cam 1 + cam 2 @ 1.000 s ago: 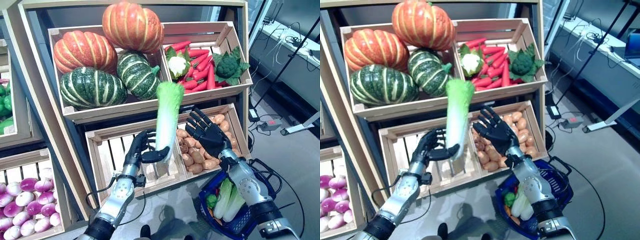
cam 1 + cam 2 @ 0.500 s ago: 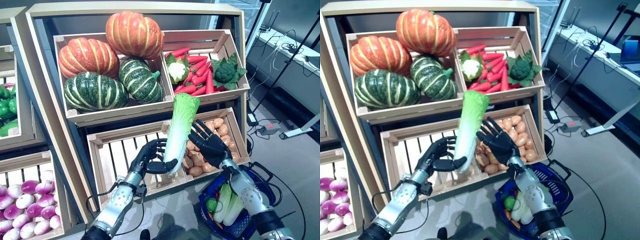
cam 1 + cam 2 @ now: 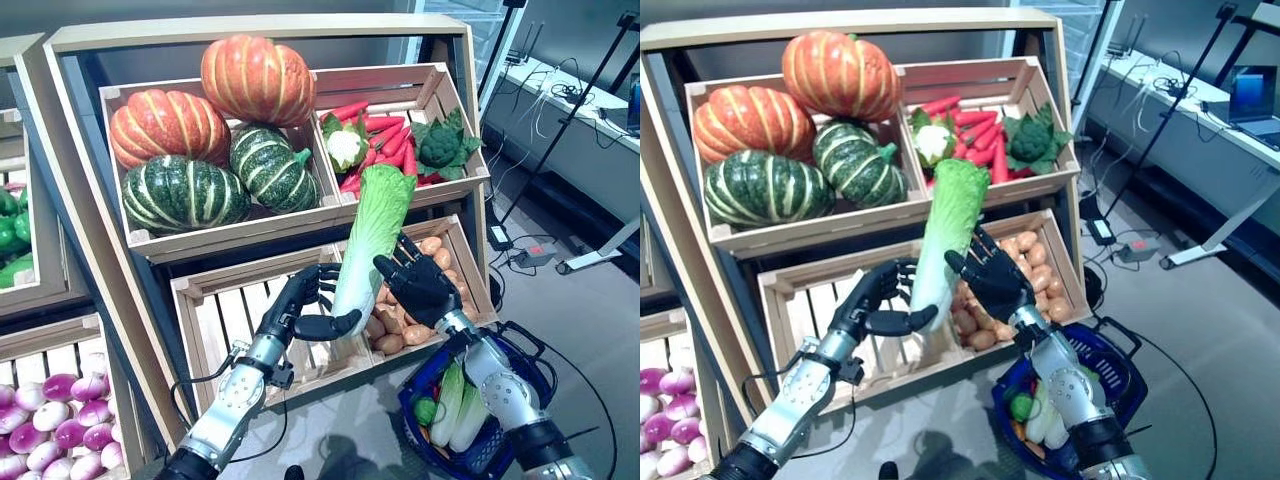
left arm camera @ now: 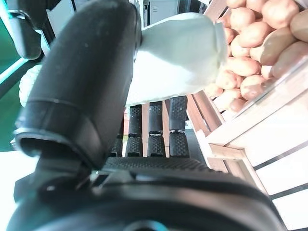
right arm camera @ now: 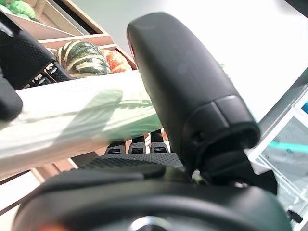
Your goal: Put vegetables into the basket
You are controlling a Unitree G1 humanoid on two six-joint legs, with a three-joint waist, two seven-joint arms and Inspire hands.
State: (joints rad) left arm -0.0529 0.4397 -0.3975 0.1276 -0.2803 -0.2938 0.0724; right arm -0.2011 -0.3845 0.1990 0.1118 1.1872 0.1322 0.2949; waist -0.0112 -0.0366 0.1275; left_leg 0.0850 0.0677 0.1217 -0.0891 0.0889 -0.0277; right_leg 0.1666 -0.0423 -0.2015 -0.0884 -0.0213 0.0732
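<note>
Green-white cabbage (image 3: 368,240) sits upright in front of the crates, left hand (image 3: 300,310) curled round its stalk w/ right hand (image 3: 415,285) spread open against it, likely a handover toward basket (image 3: 500,440) below right.

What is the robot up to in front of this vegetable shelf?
The left hand holds a napa cabbage by its white base, leaves tilted up, in front of the shelf's wooden crates. The right hand is at the cabbage from the other side with fingers spread, apparently for a handover. The blue basket stands on the floor beneath the right arm and already holds vegetables, including two more napa cabbages.
</note>
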